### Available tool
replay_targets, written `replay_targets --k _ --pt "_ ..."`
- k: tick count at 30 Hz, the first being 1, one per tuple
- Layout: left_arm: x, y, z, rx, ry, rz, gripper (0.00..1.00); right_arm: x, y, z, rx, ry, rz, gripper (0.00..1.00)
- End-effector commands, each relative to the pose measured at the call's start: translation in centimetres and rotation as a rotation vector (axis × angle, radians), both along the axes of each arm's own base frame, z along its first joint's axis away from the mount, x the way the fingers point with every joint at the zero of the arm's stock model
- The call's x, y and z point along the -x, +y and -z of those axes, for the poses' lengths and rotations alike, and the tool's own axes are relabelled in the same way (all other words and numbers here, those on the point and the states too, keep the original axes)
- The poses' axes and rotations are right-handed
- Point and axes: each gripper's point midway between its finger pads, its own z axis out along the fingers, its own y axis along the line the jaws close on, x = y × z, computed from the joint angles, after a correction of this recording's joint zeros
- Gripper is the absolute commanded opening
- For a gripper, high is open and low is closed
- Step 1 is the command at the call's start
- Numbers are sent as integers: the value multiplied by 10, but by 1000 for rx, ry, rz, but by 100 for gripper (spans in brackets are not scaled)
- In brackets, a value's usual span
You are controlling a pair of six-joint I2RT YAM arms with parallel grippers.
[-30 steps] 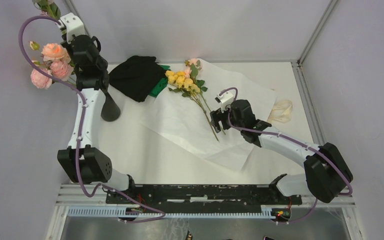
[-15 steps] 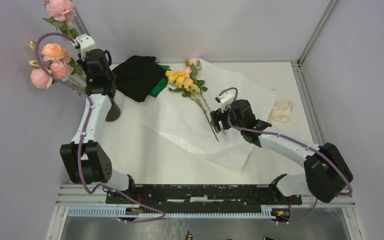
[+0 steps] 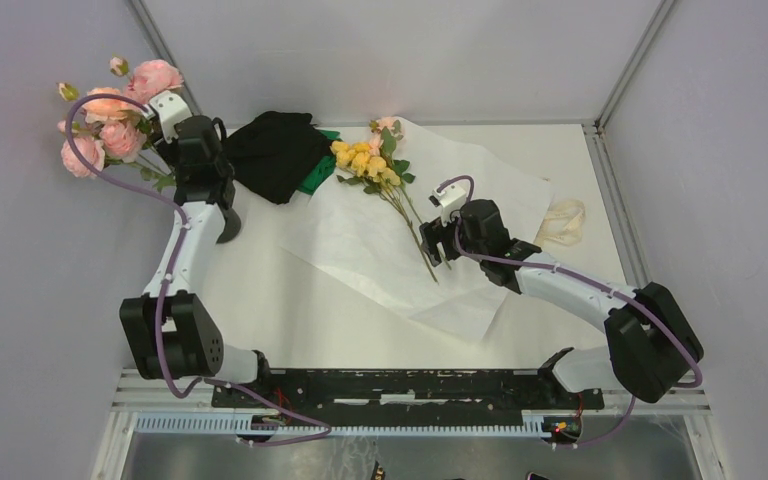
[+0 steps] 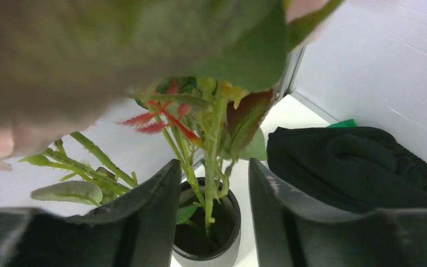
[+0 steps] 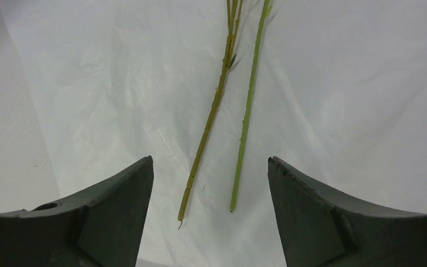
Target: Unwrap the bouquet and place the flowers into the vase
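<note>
Roses (image 3: 155, 78) sank into vase (image 4: 200, 258) — left gripper (image 4: 214, 172) parted around them; right gripper (image 5: 209, 164) open above yellow bunch (image 3: 365, 162), right of vase — you grip those next.

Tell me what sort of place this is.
Probably a robotics lab test cell: a white table boxed in by plain grey panels on aluminium posts, the left arm and right arm bolted to a rail at its near edge, and staged props, artificial flowers on paper.

- Top external: high at the near edge, looks down and forward, takes in the whole table (image 3: 290, 310).
- Left wrist: close, looks down into the vase (image 4: 200, 258); shares it and the black cloth heap (image 4: 356, 167) with top.
- Right wrist: close, faces down on white paper (image 5: 89, 83) and flower stems (image 5: 217, 105), top's mid-table.
</note>
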Motion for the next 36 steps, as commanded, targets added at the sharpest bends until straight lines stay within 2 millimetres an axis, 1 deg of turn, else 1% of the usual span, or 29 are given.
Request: replay_targets --k 1,2,4,8,10,11,14,17,21,23,24,25,26,29,32,33,34,36 --pt "11 -2 -22 45 -122 -15 68 -5 5 -8 -30 -27 -8 79" --pt "10 -3 -21 52 -123 -12 77 -5 5 -8 -30 -25 -9 78" --pt "11 -4 -20 68 -128 -10 87 -5 5 -8 -29 -25 -9 78" --pt "16 -10 -19 100 -152 9 91 -5 4 -7 -24 -26 -5 78" --pt "22 -12 -20 124 -174 5 99 -6 3 -7 -21 -27 -1 78" --pt "25 -14 -22 142 -191 6 100 -6 3 -7 -20 -27 1 78" --pt "31 -21 -18 187 -183 34 100 -7 3 -5 -14 -19 4 78" --pt "38 -31 -8 239 -177 59 100 -9 4 -6 -14 -17 5 78" --pt "45 -36 -1 252 -194 81 100 -16 2 -6 3 -27 37 79" --pt "44 -37 -2 254 -202 91 100 -26 -1 -2 24 -32 76 78" --pt "43 -40 -4 261 -212 105 100 -30 -1 3 43 -18 84 78" --pt "43 -43 -7 269 -229 123 100 -35 2 2 52 -15 87 78" --pt "42 -47 -9 280 -242 146 100 -39 4 7 67 0 87 78" --pt "40 -61 -12 300 -279 215 100 -57 14 4 83 0 93 74" --pt "39 -69 -12 318 -288 236 100 -76 21 3 111 -5 109 72" --pt "38 -73 -10 332 -293 249 100 -80 20 9 139 11 114 70" --pt "36 -77 -12 347 -320 267 100 -86 22 8 149 7 116 67" --pt "33 -81 -10 376 -337 284 100 -97 25 20 155 27 120 60"
